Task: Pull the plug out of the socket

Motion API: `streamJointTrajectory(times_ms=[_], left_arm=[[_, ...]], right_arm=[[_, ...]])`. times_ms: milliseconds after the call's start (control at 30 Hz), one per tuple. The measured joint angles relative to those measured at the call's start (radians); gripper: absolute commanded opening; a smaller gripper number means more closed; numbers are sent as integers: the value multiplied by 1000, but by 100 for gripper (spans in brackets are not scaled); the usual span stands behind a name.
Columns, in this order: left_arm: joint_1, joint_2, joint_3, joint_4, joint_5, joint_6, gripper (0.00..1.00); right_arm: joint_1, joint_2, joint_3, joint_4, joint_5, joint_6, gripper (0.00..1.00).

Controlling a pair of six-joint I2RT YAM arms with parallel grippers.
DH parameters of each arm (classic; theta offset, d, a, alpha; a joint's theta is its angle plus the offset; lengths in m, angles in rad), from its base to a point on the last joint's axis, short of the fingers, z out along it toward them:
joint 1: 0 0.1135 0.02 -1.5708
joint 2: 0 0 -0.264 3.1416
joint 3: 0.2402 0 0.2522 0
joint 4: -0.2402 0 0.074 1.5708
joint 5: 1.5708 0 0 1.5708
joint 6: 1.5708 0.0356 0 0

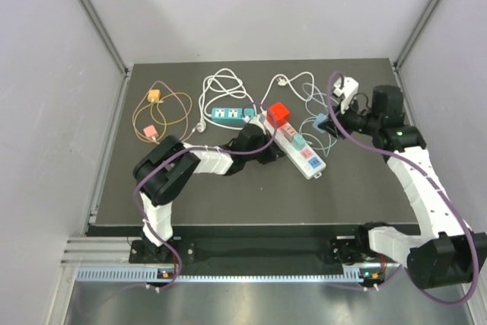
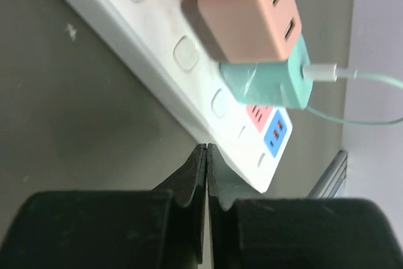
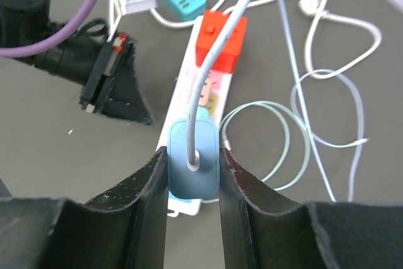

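Well, white pwr strip (image 1: 301, 151) on dark tabletop (image 1: 228, 195), grey walls (image 1: 46, 112).

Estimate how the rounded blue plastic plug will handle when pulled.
Probably stiff and light: the rounded blue plastic plug is a small moulded shell. Its smooth sides might slip between the right end effector's fingers. Its curving pale cable looks floppy.

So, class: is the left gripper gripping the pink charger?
No, the left gripper is shut empty at the edge of the white power strip, apart from the pink charger.

Two arms (image 1: 190, 165) (image 1: 415, 176), two power strips (image 1: 310, 165) (image 1: 230, 114), one red plug (image 1: 278, 114), one blue plug (image 3: 193, 167)
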Motion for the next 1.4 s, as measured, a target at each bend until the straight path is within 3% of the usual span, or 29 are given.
streamJointTrajectory(times_ms=[200,400,467,733,900,1033,1400], left_arm=[[6,-129,-85,-21,-13,69,41],[28,-334,-155,-29,-23,168,54],[37,-412,-165,-58,-34,224,63],[58,-736,-199,-219,-182,429,88],[68,-920,-255,-296,-261,488,93],[70,-1020,-302,-345,-278,497,93],[71,-1142,-421,-392,-247,444,93]], right_arm=[[-121,-18,187,-155,-68,-53,0],[-274,-19,392,-191,-29,-44,0],[-335,-18,444,-166,9,-34,0],[-560,109,703,-79,97,11,0],[-590,198,756,-23,64,49,0],[-580,270,678,50,21,82,0],[-497,668,634,58,53,64,0]])
